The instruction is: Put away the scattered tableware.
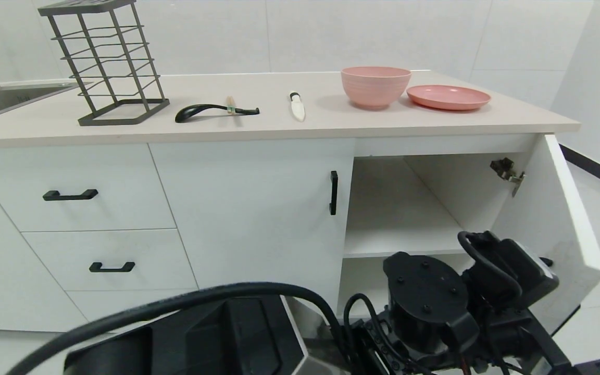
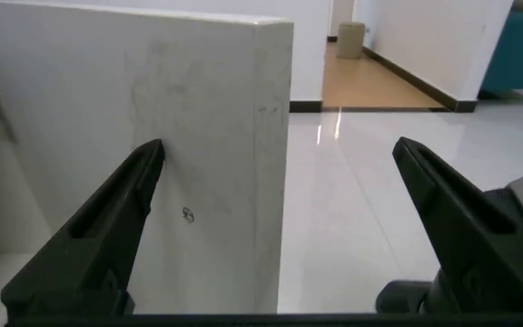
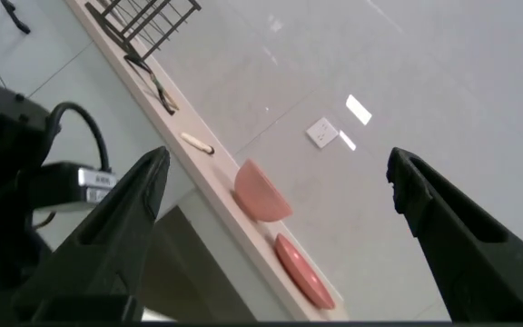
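Note:
On the beige counter (image 1: 279,130) lie a black spoon (image 1: 201,111), a thin wooden utensil (image 1: 232,108) across its handle, and a white knife (image 1: 297,106). Farther right stand a pink bowl (image 1: 375,86) and a pink plate (image 1: 448,97). My left gripper (image 2: 280,145) is open and empty, facing the inner side of the open cabinet door (image 2: 198,154). My right gripper (image 3: 279,156) is open and empty too, low down and looking up at the bowl (image 3: 261,193), plate (image 3: 302,271), knife (image 3: 196,143) and spoon (image 3: 152,77).
A black wire rack (image 1: 110,62) stands on the counter's left part, beside a sink (image 1: 3,99). Below the bowl the cabinet (image 1: 399,208) is open with a bare shelf, its door (image 1: 555,208) swung out to the right. Drawers (image 1: 71,195) and a closed door (image 1: 258,208) are at left.

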